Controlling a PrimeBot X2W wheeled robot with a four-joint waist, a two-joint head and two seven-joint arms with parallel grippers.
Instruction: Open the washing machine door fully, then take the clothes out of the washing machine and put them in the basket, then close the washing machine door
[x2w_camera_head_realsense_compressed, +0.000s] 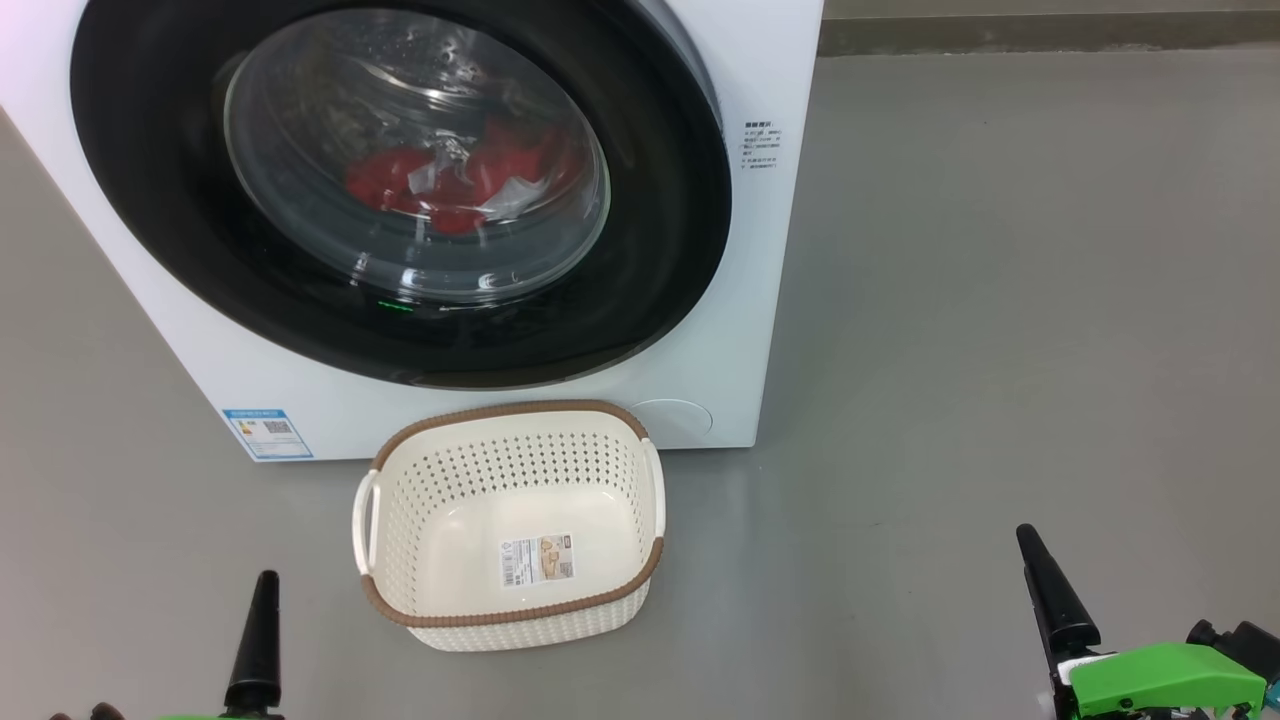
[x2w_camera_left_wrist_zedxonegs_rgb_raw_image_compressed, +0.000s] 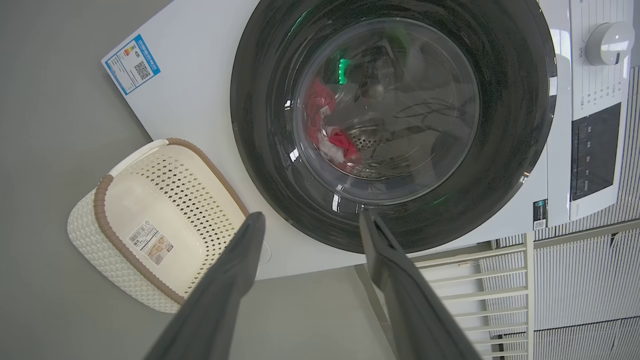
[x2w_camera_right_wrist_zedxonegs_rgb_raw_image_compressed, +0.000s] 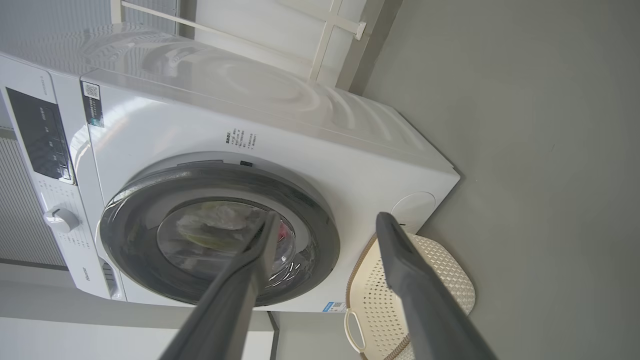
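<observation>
On the grey floor (x2w_camera_head_realsense_compressed: 1000, 300), near its far edge by the wall, you have the washing machine (x2w_camera_head_realsense_compressed: 770, 350), its top cut off by the upper edge of the head view. The washing machine door (x2w_camera_head_realsense_compressed: 150, 180) stands only slightly ajar. You therefore see the clothes (x2w_camera_head_realsense_compressed: 460, 185) through the bulging glass: red patches with bits of white, low in the drum. Reflections break them up, and you cannot make out the garment's shape. From the right wrist view one dark finger crosses the glass and covers much of that red. The small print on the machine's front and on the blue-white sticker (x2w_camera_head_realsense_compressed: 268, 433) is too fine to read.

The basket (x2w_camera_head_realsense_compressed: 510, 410) stands upright just in front of the machine's lower front, below the door, with a label sticker on its floor. You cannot tell whether its far rim touches the machine. The right wrist view cuts the basket off at the bottom edge and hides part of it behind the other finger.

Your left gripper (x2w_camera_left_wrist_zedxonegs_rgb_raw_image_compressed: 311, 215) hangs apart from everything, pointing toward the door, its jaws spread wide with nothing between them. Your right gripper (x2w_camera_right_wrist_zedxonegs_rgb_raw_image_compressed: 328, 216) is the same: jaws wide apart, holding nothing and touching nothing. From the head view each shows a single dark finger near a lower corner, the rest cut off by the bottom edge.
</observation>
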